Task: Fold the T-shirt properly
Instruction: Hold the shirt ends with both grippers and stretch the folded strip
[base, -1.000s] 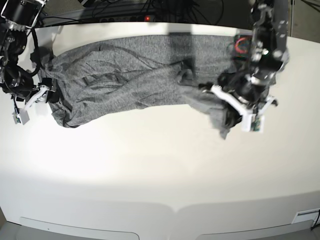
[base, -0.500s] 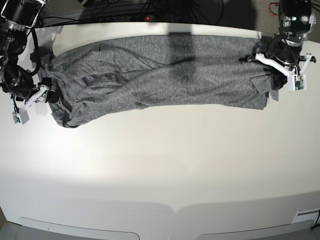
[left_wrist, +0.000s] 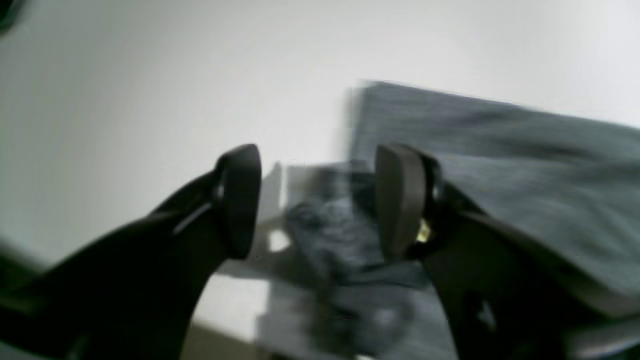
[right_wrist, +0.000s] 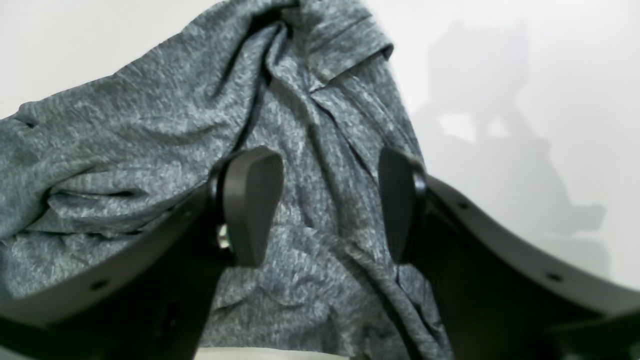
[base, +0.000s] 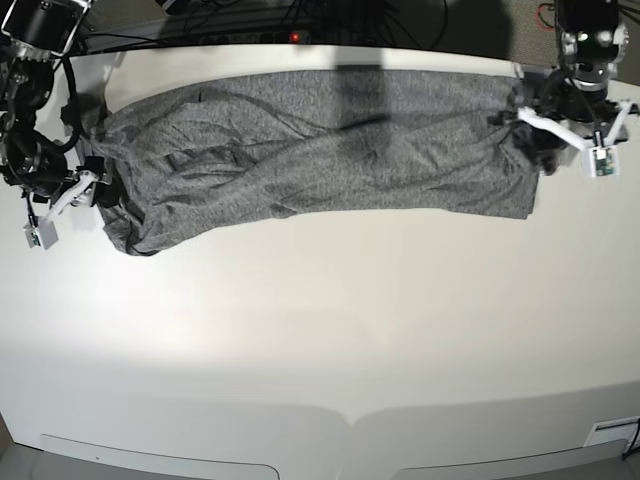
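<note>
Left gripper (left_wrist: 317, 200): jaws wide apart, holding nothing; blurred shirt edge lies below and between them.
Right gripper (right_wrist: 330, 205): jaws wide apart, empty, hovering over bunched cloth.
T-shirt (base: 320, 150): stretched in a long wrinkled band between both grippers.
Table (base: 320, 340): white, beneath the shirt.

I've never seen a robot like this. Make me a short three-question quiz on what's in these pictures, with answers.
1. True or false: the shirt is neatly folded into a small square.
2. What colour is the table?
3. The left hand is: A) open, B) clamped on cloth, C) out of view.

Key:
1. False. It lies spread in a long, wrinkled band.
2. White.
3. A. Its fingers stand apart over the shirt's end. The right hand is open too.
</note>
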